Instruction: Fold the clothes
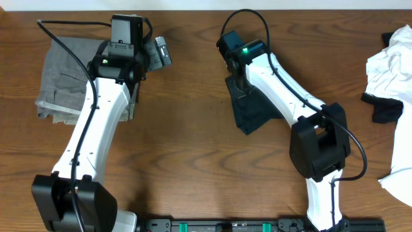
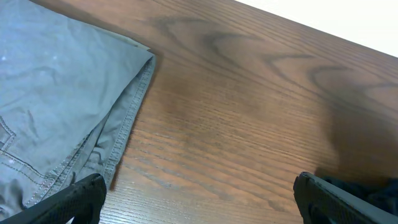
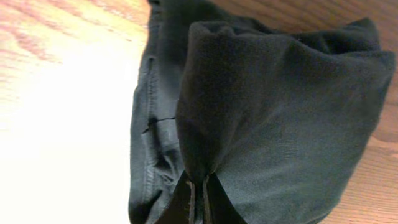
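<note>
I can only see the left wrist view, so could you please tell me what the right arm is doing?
Observer: The right pincer is shut on a fold of a dark garment.
Operator: Thank you, and where is that garment?
Observer: Near the middle of the table, apart from the grey trousers at the left.
Operator: Is anything else waiting?
Observer: Yes, a white garment lies at the table's right edge.

Grained wood table, matt dark cloth garment, grey stitched-cotton trousers
</note>
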### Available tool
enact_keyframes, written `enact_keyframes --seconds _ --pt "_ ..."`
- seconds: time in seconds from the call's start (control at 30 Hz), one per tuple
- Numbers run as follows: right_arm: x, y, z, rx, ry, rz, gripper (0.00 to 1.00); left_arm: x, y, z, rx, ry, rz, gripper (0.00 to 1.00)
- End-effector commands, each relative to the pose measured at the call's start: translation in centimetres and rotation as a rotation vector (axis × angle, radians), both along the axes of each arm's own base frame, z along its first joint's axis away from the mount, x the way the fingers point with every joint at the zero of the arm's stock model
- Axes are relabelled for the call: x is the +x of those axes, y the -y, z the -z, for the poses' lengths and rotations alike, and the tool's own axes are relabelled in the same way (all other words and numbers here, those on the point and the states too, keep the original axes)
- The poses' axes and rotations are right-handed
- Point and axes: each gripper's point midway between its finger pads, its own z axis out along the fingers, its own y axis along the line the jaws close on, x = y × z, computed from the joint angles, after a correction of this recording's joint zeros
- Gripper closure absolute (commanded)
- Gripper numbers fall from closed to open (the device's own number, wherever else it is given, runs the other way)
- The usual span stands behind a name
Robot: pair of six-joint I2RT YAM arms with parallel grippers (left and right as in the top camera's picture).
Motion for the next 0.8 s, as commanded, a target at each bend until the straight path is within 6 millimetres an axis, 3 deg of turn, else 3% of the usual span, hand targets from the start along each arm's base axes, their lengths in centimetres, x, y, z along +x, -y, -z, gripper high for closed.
enact_keyframes --seconds 0.0,0.3,0.5,0.53,0.63,0.77 --pt "-0.4 -1.0 0.3 0.029 -0.015 0.006 0.99 0.1 -0.3 0.2 0.009 -0.006 -0.011 0.02" --pt "-0.9 -2.3 0.6 0.058 -0.022 -0.016 0.99 0.1 -0.3 0.2 0.009 -0.006 -0.011 0.02" --pt "-0.9 -2.5 0.6 0.060 -0.019 -0.020 0.70 0.1 -0.3 0.2 0.009 -0.006 -0.011 0.02" --pt "-0.8 -2.6 0.5 0.070 -0.019 -0.021 0.69 0.1 -0.3 0.2 0.009 -0.006 -0.011 0.02" --pt "-0.9 -3.5 -0.4 0.137 -0.034 -0.071 0.67 0.1 -0.3 0.2 0.009 -0.006 -0.011 0.02" --pt "-0.2 -2.0 -2.7 0.197 -0.022 -0.030 0.70 0.1 -0.3 0.2 0.009 -0.006 -0.011 0.02"
